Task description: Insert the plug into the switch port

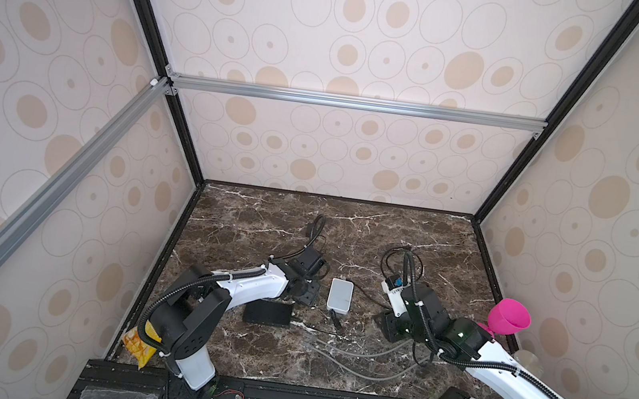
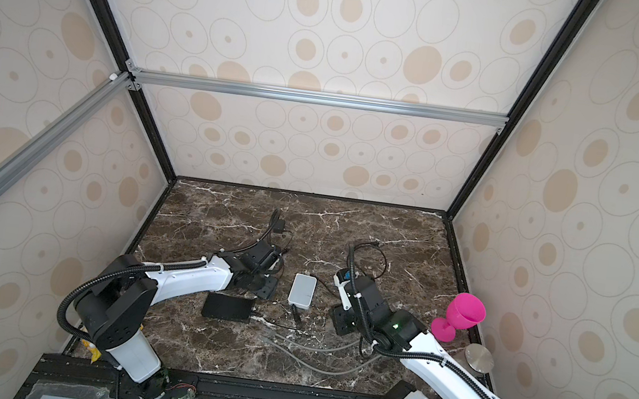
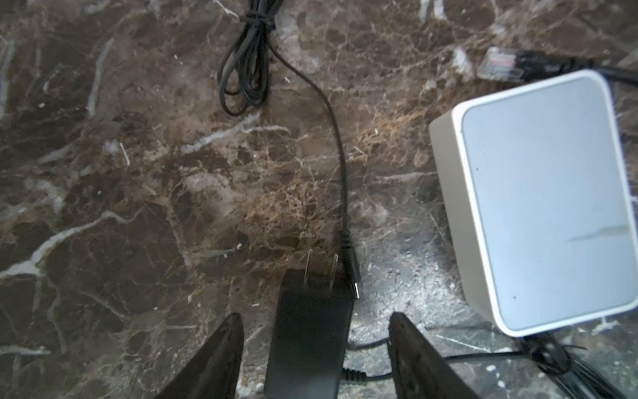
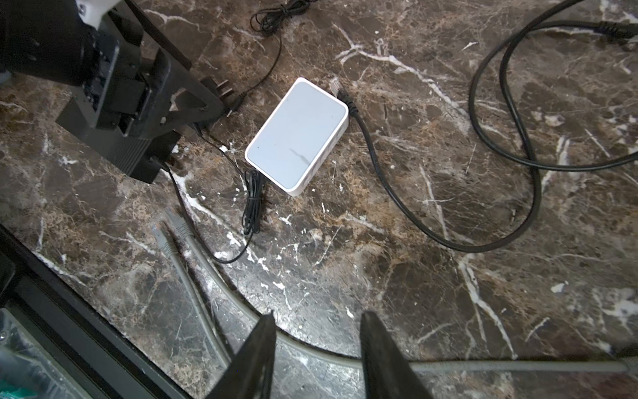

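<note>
Plainly, left claw (image 3: 316, 317) and right claw (image 4: 317, 319) stand partly open, gripping nothing; switch (image 4: 298, 133) ports indistinct, adapter (image 3: 309, 349) cropped.

Both top views were lit softly and evenly from above, so the pale walls (image 1: 353, 24) looked bright and almost washed out while the dark marble tabletop (image 1: 409, 237) stayed dim with only faint shadows under the arms (image 1: 252, 284), and the frame bars (image 1: 355, 102) splayed outward from wide-angle distortion. In the left wrist view a grey-white glare lay on the marble beside the switch (image 3: 545, 200), whose glossy top carried a streak of reflection. In the right wrist view a similar sheen sat mid-frame, and the fingers (image 4: 255, 355) of the right gripper (image 4: 319, 315) were dark, blurred silhouettes.
</note>
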### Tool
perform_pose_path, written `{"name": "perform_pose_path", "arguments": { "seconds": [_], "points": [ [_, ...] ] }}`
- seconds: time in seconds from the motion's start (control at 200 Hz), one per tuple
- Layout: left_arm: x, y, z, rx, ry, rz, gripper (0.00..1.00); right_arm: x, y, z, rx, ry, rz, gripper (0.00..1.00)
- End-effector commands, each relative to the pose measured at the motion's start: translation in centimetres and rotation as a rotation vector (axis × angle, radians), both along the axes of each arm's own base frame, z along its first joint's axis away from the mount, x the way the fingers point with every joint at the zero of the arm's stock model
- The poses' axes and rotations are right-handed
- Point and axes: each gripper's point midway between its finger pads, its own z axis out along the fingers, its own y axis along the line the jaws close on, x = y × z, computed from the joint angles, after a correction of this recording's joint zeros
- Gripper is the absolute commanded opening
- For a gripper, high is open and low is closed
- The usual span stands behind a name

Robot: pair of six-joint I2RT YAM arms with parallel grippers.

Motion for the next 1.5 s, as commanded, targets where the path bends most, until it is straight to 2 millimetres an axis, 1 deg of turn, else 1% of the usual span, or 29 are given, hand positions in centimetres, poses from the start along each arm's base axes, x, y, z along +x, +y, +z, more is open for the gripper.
{"name": "perform_pose_path", "arguments": {
  "seconds": [0.0, 0.145, 0.215, 0.255, 0.34, 0.365, 0.435, 0.505, 0.555, 0.635, 0.72, 0.78, 0.895, 0.99, 1.165, 1.301, 1.406, 1.496],
  "points": [
    [-0.5, 0.2, -0.7, 0.038, 0.028, -0.027, 0.67, -0.3, -1.1, -1.0, -0.037, 0.02, -0.03, 0.43],
    [-0.3, 0.6, -1.4, 0.058, 0.029, -0.01, 0.66, -0.4, -0.9, -1.1, -0.034, 0.026, -0.02, 0.43],
    [-0.1, 0.6, -1.7, 0.057, 0.035, -0.008, 0.62, -0.4, -0.9, -1.1, -0.032, 0.026, -0.012, 0.43],
    [-0.1, 0.5, -1.8, 0.054, 0.039, -0.007, 0.57, -0.5, -0.8, -1.1, -0.032, 0.026, -0.007, 0.43],
    [0.0, 0.3, -1.9, 0.039, 0.044, -0.008, 0.4, -0.5, -0.8, -1.2, -0.033, 0.025, -0.005, 0.43],
    [0.0, 0.3, -1.8, 0.036, 0.045, -0.007, 0.37, -0.5, -0.9, -1.2, -0.033, 0.023, -0.005, 0.43],
    [-0.1, 0.4, -1.8, 0.032, 0.049, -0.009, 0.35, -0.5, -0.9, -1.2, -0.034, 0.02, -0.006, 0.43],
    [-0.1, 0.5, -1.2, 0.023, 0.044, -0.007, 0.35, -0.5, -0.9, -1.1, -0.029, 0.014, -0.006, 0.43],
    [0.0, 0.8, -0.5, 0.014, 0.037, 0.001, 0.35, -0.6, -0.9, -1.1, -0.022, 0.01, -0.002, 0.42],
    [0.6, 1.4, 1.1, -0.014, 0.015, 0.021, 0.35, -0.6, -0.8, -0.9, -0.011, 0.003, -0.001, 0.42],
    [1.5, 2.7, 2.8, -0.042, -0.009, 0.054, 0.34, -0.6, -0.8, -0.8, -0.004, -0.005, -0.001, 0.42],
    [2.4, 4.0, 3.9, -0.061, -0.031, 0.088, 0.35, -0.7, -0.8, -0.7, 0.003, -0.01, 0.002, 0.42],
    [4.6, 7.7, 5.4, -0.097, -0.077, 0.183, 0.35, -0.9, -0.5, -0.7, 0.022, -0.004, 0.016, 0.42],
    [6.5, 10.7, 6.0, -0.128, -0.114, 0.272, 0.36, -1.0, -0.4, -0.7, 0.026, 0.001, 0.023, 0.42],
    [10.4, 15.8, 6.3, -0.075, -0.19, 0.431, 0.35, -1.1, -0.3, -0.6, 0.038, -0.003, 0.029, 0.43],
    [12.6, 19.1, 6.5, -0.029, -0.231, 0.532, 0.36, -1.2, -0.3, -0.6, 0.04, -0.006, 0.031, 0.43],
    [13.8, 20.9, 6.3, -0.011, -0.247, 0.594, 0.37, -1.2, -0.3, -0.7, 0.036, -0.007, 0.034, 0.43],
    [14.7, 21.9, 5.5, 0.009, -0.228, 0.623, 0.38, -1.2, -0.2, -0.8, 0.036, 0.0, 0.038, 0.43]
  ]
}}
